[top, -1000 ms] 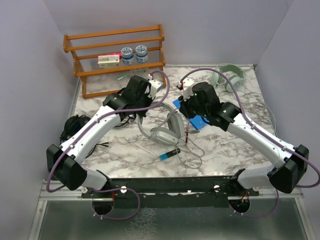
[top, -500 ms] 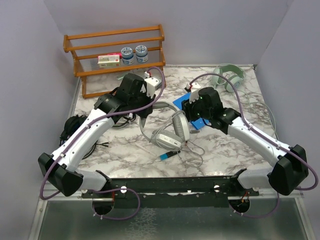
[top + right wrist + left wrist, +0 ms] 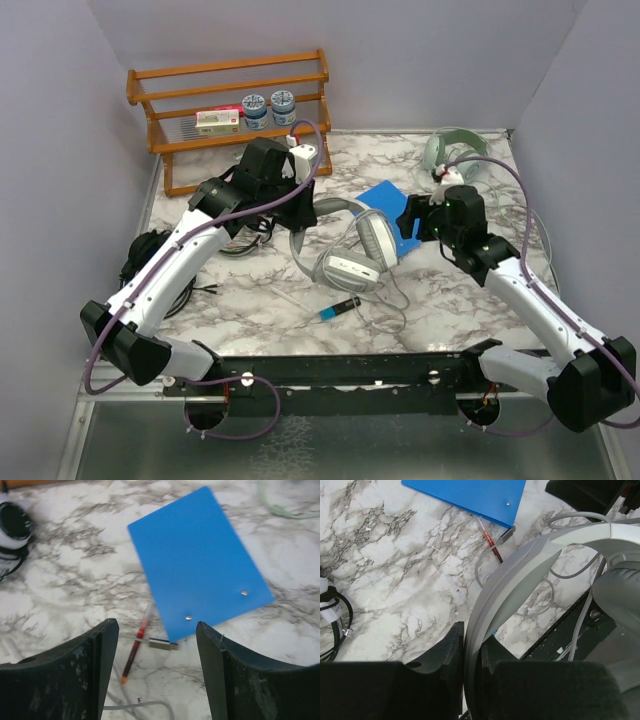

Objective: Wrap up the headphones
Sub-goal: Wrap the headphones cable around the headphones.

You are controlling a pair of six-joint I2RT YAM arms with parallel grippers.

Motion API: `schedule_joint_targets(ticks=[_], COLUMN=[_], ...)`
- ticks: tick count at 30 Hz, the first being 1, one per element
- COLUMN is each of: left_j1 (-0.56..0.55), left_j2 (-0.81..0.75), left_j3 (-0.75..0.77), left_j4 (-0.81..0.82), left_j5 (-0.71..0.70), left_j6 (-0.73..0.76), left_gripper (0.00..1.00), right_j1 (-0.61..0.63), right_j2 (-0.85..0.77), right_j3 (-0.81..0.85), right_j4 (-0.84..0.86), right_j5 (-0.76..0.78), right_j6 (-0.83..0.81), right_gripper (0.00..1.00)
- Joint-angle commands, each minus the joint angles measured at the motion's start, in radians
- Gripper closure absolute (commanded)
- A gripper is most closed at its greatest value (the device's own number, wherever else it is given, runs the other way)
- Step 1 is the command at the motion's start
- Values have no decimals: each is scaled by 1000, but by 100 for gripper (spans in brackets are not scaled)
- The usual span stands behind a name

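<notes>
The left jaws are clamped on the headband of the grey pair (image 3: 352,268), which is at mid-desk with its 2 ear cups on the near side of the band. The left wrist view shows the band pinched edge-on between the black pads. Its thin grey cable (image 3: 388,312) loops loose over the marble toward the near edge, next to a short blue-ended stick (image 3: 340,307), perhaps a marker.

The left arm (image 3: 175,262) reaches over the white-and-black pair (image 3: 11,527) and hides most of it from above. The black pair (image 3: 148,256) lies at the left edge, well apart. The green pair (image 3: 455,152) rests in the far right corner.

The right jaws stand apart over the blue board (image 3: 197,562), just right of the grey pair. A red pen (image 3: 136,647) pokes out at the board's edge beside a small metal piece (image 3: 162,644). The right arm (image 3: 525,295) runs along the right side of the desk (image 3: 250,310).

A wooden rack (image 3: 230,70) fills the far left corner, carrying 2 jars (image 3: 268,108) and 1 box (image 3: 218,121).
</notes>
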Motion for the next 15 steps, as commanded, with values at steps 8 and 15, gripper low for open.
schedule_joint_targets(ticks=[8, 15], left_j1=[102, 160], left_j2=[77, 98], left_j3=[144, 213], left_j4=[21, 21], left_j5=[139, 155], left_j6=[-213, -289], left_gripper=[100, 100], right_j1=[-54, -54], right_j2=[-200, -400], right_j3=[-96, -274], right_j4=[-53, 153], right_j5=[86, -173], right_j6=[68, 62], right_gripper=[12, 0])
